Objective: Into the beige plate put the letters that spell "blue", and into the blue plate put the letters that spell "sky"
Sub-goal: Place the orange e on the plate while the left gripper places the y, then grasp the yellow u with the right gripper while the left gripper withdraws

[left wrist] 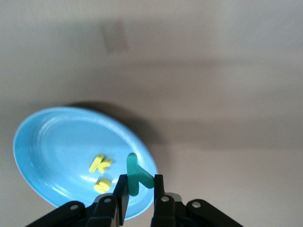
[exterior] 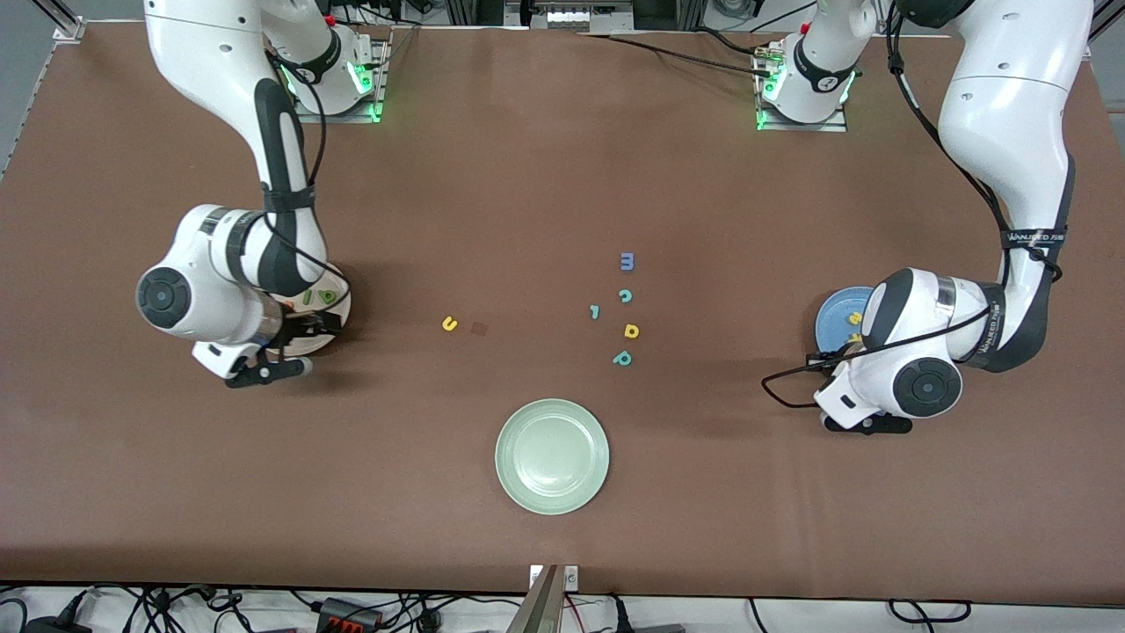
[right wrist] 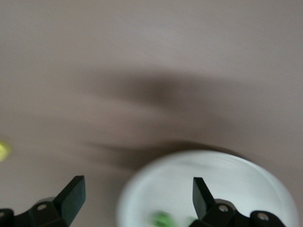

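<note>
The blue plate lies at the left arm's end of the table. A yellow "k" and a yellow "s" lie in it. My left gripper hangs over the plate's rim, shut on the teal "y". At the right arm's end, the beige plate holds two green letters. My right gripper is open above this plate's edge with nothing between its fingers. The yellow "u" lies on the bare table, toward the middle.
A pale green plate sits nearest the front camera, mid-table. Loose letters cluster farther from that camera than it: a blue "m", teal "c", a small teal bar, a rounded yellow letter, teal "p".
</note>
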You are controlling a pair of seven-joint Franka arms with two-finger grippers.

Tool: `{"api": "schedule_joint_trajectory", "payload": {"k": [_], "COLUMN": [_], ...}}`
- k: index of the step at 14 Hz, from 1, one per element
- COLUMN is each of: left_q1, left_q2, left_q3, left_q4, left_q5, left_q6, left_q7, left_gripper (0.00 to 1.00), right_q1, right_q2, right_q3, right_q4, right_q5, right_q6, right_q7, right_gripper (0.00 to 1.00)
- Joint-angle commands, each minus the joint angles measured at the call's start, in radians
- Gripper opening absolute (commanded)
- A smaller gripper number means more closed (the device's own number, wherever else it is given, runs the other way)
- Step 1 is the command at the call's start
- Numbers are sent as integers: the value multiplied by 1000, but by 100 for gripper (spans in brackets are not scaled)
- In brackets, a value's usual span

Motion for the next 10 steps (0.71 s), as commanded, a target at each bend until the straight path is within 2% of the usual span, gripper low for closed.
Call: {"api": "schedule_joint_trajectory", "payload": {"k": [1,5,6,7,8,9,10], "left_q1": [97,195,216,220,218,218,215], "left_q2": [-108,-151,-148,-148,-151,-159,-175], "left_q3": [-10,-7,-7,-7,-7,-10,-11], "left_q4": [-184,-342,-355,-358,-359,-352,-350], "left_q5": [2,3,3,16,23,23,23], "left_q6": [64,225,258,264,263,261,258], "left_q7": [93,196,206,210,210,210,210], "left_gripper": [18,19,24,34,67,89,100], "right_q1": [31,120,140,152,167,186,203], "right_q2": [74,124,127,129,129,130,135], "right_q3": [35,36,36,38,38,38,44], "right_q4": [72,75,77,77,77,77,77], "right_q5": [49,57,57,57,58,57,57], "right_q6": [-7,-4,-2,7,21,31,53], "right_q7": [210,568,642,721,781,829,860], "right_gripper": [100,100,100,100,100,100,100]}}
